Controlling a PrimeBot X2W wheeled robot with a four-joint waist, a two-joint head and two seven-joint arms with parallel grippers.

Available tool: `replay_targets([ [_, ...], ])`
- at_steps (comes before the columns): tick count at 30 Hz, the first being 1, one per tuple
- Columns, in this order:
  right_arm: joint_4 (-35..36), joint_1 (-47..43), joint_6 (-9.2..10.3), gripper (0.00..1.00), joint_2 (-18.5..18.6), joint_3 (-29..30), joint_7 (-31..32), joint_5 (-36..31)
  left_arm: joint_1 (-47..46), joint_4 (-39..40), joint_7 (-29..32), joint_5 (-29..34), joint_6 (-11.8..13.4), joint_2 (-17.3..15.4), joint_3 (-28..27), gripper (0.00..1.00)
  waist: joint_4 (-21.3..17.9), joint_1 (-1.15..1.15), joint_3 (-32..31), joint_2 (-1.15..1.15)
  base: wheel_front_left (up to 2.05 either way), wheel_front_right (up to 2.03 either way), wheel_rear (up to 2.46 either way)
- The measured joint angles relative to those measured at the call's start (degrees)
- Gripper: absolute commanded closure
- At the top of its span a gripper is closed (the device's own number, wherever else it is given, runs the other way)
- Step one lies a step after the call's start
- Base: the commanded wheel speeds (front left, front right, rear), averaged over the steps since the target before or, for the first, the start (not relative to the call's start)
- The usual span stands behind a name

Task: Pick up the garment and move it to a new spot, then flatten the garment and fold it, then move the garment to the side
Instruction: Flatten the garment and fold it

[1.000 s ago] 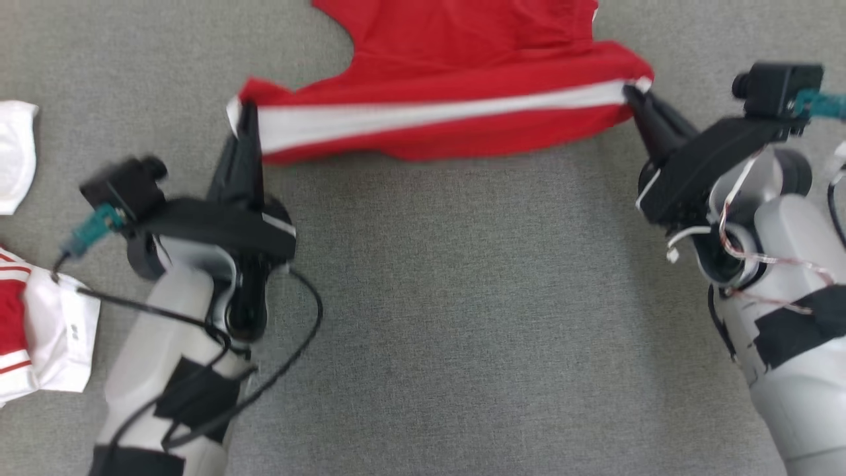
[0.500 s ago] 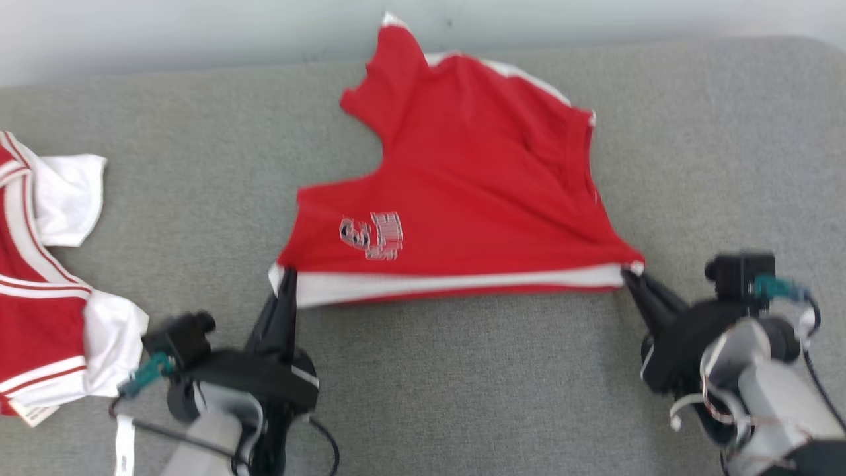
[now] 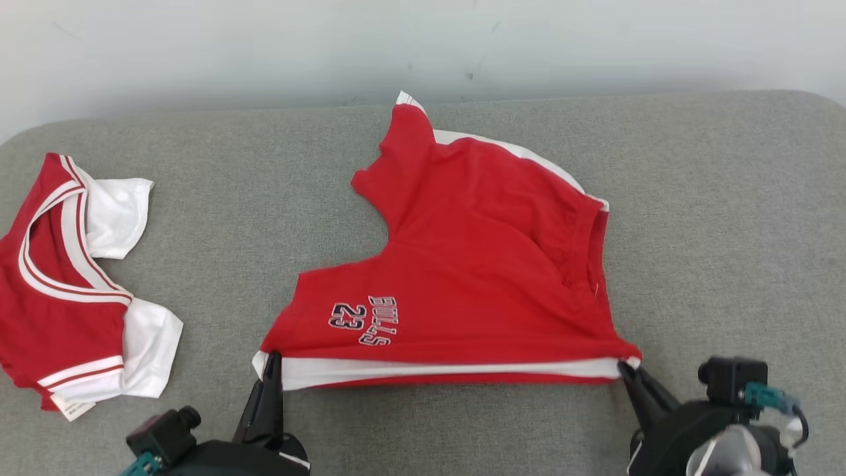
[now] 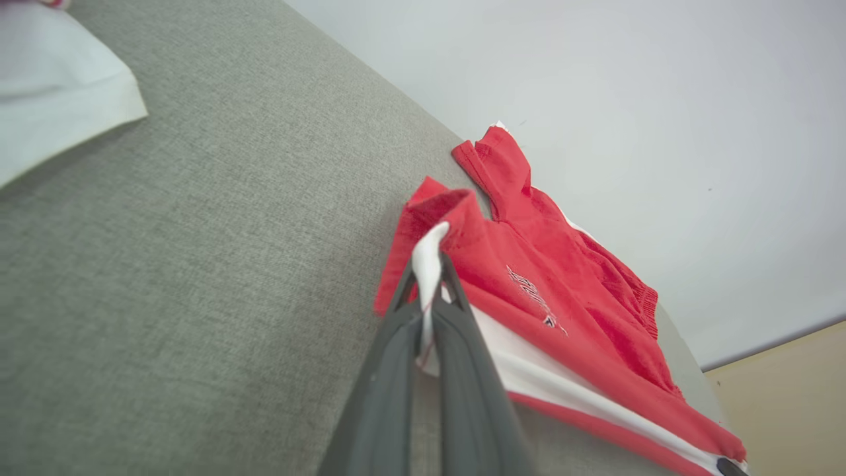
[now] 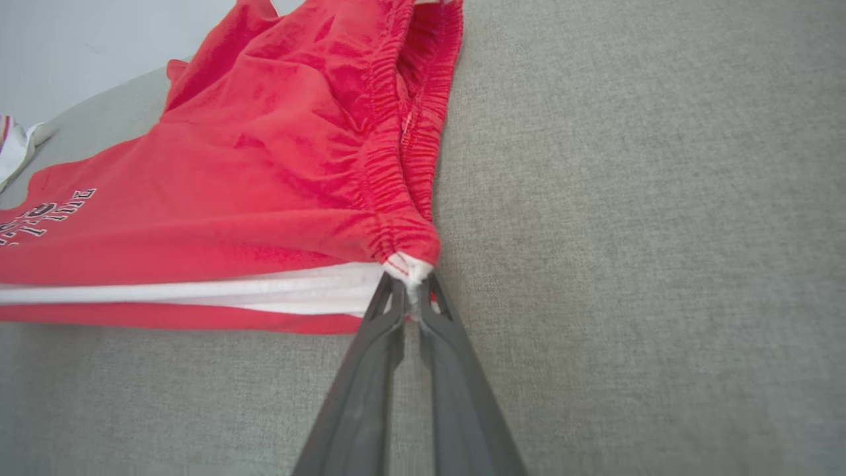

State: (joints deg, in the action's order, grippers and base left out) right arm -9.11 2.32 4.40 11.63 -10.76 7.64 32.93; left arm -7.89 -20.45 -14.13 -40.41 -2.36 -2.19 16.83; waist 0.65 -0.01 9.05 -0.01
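Grey fabric covers the tabletop (image 3: 714, 231) in front of a pale wall (image 3: 264, 46), and a red-and-white jersey (image 3: 66, 297) lies near its left edge. Near the middle lies the red garment (image 3: 476, 264), printed BULLS 23, its white-striped near edge stretched between the two hands. The left hand (image 3: 271, 362) is clamped on the white corner at that edge's left end, and the right hand (image 3: 625, 367) is pinched tight on the white corner beside the gathered waistband.
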Motion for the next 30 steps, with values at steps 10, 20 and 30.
replay_targets([
  [10,3.71,-3.43,1.69,1.0,-0.98,0.16,3.11,-2.63,3.25,1.11,-0.01,3.32,1.41,-0.75,0.34,1.0,-1.32,0.01,-0.32,0.0,0.0,0.0,0.0],
  [20,4.93,-4.5,2.19,0.9,-1.07,-2.21,6.58,-2.77,3.25,-0.86,0.08,5.8,2.86,-2.4,2.15,0.35,-2.46,0.01,-0.73,0.0,0.0,0.0,0.0],
  [30,5.24,-5.65,2.22,1.0,-0.55,-2.13,9.07,-2.77,5.58,-2.2,0.49,6.35,2.91,-2.49,2.55,1.0,-2.06,0.02,-0.17,0.01,0.0,0.0,0.0],
])
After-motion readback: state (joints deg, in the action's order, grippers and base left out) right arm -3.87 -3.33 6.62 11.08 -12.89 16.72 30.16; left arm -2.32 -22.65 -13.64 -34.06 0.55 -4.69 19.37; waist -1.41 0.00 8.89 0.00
